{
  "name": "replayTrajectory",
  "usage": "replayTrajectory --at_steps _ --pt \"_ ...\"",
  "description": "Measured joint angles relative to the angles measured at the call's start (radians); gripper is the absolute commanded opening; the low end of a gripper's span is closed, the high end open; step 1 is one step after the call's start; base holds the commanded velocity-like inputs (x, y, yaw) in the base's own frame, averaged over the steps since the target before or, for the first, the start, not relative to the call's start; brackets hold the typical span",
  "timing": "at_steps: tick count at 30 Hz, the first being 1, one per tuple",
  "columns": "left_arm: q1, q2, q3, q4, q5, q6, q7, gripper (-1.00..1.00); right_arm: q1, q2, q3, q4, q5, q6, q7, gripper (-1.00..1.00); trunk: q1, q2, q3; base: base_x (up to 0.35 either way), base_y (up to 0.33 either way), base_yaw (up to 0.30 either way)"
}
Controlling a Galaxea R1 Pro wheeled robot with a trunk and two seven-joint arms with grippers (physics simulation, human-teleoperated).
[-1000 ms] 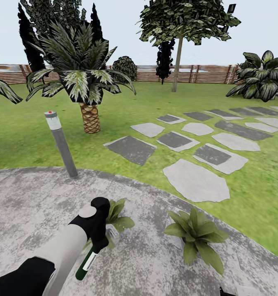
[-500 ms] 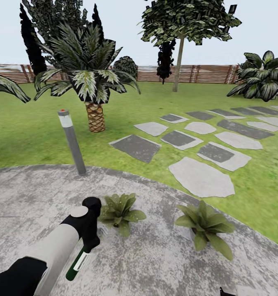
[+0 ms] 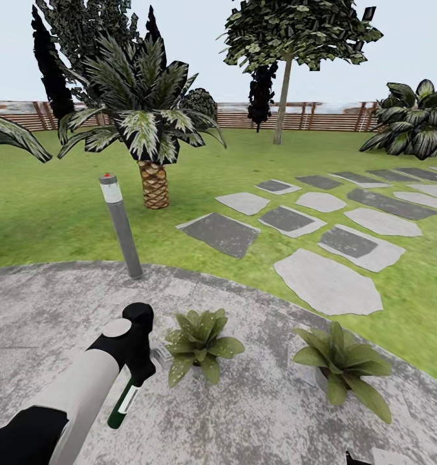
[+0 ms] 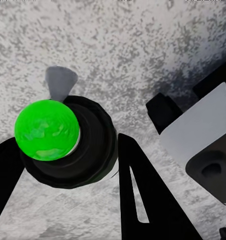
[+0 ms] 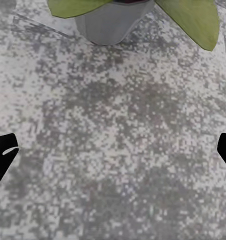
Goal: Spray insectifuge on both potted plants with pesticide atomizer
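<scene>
Left arm comes in from the head view's lower left, white forearm then black wrist, and the left gripper [image 3: 136, 373] is pinched on the pesticide atomizer [image 3: 123, 403]: slim dark-green bottle, white label on its side. Bottle's long axis runs steeply down and slightly toward the robot, base end lowest, hanging over the grey mottled patio [image 3: 44, 303] without touching it. Left wrist view looks down the bottle's axis: bright green tip [image 4: 47, 130] round and glossy, sitting in a black collar, black fingers [image 4: 143, 190] close on both sides of the bottle body. Tip faces the wrist camera, away from the paving. Just right of the gripper, the nearer potted plant [image 3: 202, 342] stands on the patio, a low rosette of broad pointed olive leaves, leaf tips near the gripper but apart from it. Grey bollard light [image 3: 121, 226] stands tilted at the patio's far edge, behind the gripper. Second potted plant [image 3: 343, 365] sits further right, near the patio's right edge beside the lawn [image 3: 44, 213]. Stepping stones [image 3: 327, 287] run off to the upper right. Wooden fence [image 3: 322, 116] along the back. Right wrist view: right gripper [image 5: 113, 150] spread wide, black fingertips [image 5: 2, 150] at opposite edges, over bare paving, a grey pot [image 5: 113, 20] with green leaves ahead.
</scene>
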Motion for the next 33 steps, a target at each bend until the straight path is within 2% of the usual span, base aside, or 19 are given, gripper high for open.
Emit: replayTrajectory --at_steps 8,13,15,17,19,20,21,23,26,28,29,31,33 --pt "0.0 -0.023 0.005 0.006 0.004 0.001 0.0 -1.0 0.0 0.0 0.0 0.0 0.0 0.0 0.0 1.0 -0.001 0.0 0.0 0.194 0.058 0.0" --pt "0.002 -0.027 0.004 0.015 0.005 0.003 0.0 -1.0 0.0 0.0 0.0 0.0 0.0 0.0 0.0 1.0 0.0 0.0 0.0 0.185 0.036 0.0" --pt "0.025 -0.028 0.005 0.013 0.013 0.022 0.0 -1.0 0.0 0.0 0.0 0.0 0.0 0.0 0.0 1.0 0.0 0.0 0.0 0.067 0.004 0.0" --pt "0.083 -0.036 0.009 0.003 0.048 0.051 0.0 -1.0 0.0 0.0 0.0 0.0 0.0 0.001 0.0 1.0 0.0 0.0 0.0 0.019 0.001 0.0" --pt "0.103 -0.051 0.011 0.002 0.085 0.058 0.011 -1.0 0.0 0.0 0.0 0.0 0.0 0.001 0.0 1.0 0.0 0.0 0.0 0.008 0.0 0.0" --pt "0.108 -0.058 0.013 0.002 0.114 0.06 0.049 -1.0 0.0 0.0 0.0 0.0 0.0 0.001 0.0 1.0 0.0 0.0 0.0 0.003 0.0 0.0" --pt "0.112 -0.065 0.015 0.005 0.161 0.062 0.103 -1.0 0.0 0.0 0.0 -0.001 0.0 0.001 0.0 1.0 0.0 0.0 0.0 0.002 0.0 0.0" --pt "0.115 -0.07 0.017 0.005 0.224 0.064 0.166 -1.0 0.0 0.0 0.0 -0.001 0.0 0.002 0.0 1.0 0.0 0.0 0.0 0.001 0.0 0.0" --pt "0.116 -0.073 0.021 0.003 0.297 0.066 0.269 -1.0 0.0 -0.001 0.0 0.0 0.0 0.002 0.0 1.0 0.0 0.0 0.0 0.0 0.0 0.0" --pt "0.116 -0.072 0.036 0.003 0.319 0.068 0.315 -1.0 0.0 -0.003 0.0 0.0 0.0 0.002 0.0 1.0 0.0 0.0 0.0 0.0 0.0 0.0" --pt "0.116 -0.071 0.066 0.003 0.324 0.069 0.329 -1.0 0.0 -0.003 0.0 0.0 0.0 0.002 -0.001 1.0 0.0 0.0 0.0 0.0 0.0 0.0" --pt "0.116 -0.069 0.108 0.003 0.327 0.069 0.336 -1.0 0.0 -0.003 0.0 0.0 0.0 0.002 -0.001 1.0 0.0 0.0 0.0 0.0 0.0 0.0" --pt "0.117 -0.068 0.13 0.003 0.327 0.069 0.339 -1.0 0.0 -0.003 0.0 0.0 0.0 0.002 -0.001 1.0 0.0 0.0 0.0 0.01 0.0 0.0"
